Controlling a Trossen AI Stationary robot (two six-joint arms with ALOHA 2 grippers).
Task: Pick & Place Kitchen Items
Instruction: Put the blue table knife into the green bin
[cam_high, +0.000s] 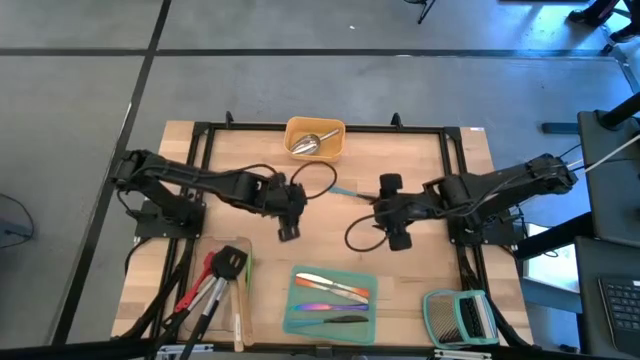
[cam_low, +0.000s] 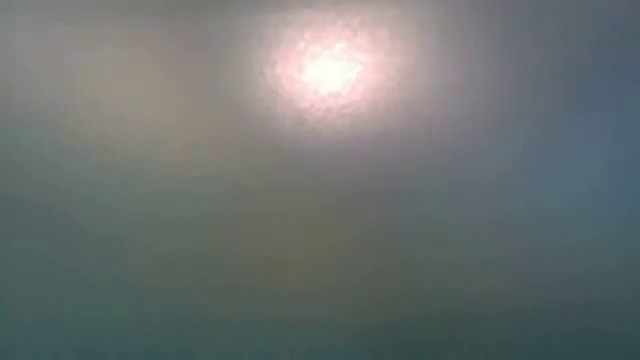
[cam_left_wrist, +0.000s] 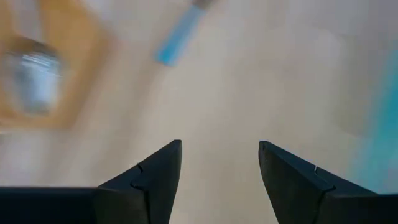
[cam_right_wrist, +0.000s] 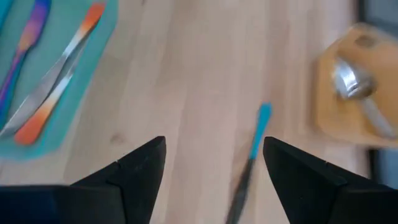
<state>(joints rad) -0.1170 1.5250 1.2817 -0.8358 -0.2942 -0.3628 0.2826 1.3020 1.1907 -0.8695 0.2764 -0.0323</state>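
Blue-handled utensil (cam_right_wrist: 258, 134) loose on bare wood between both arms' jaws, each pair wide apart, empty.

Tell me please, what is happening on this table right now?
Two robot arms hang over the middle of the wooden table, both open and empty. Between the left gripper and the right gripper lies a blue-handled tool, not yet picked. A steel scoop sits in the yellow tray, cutlery in the teal tray.
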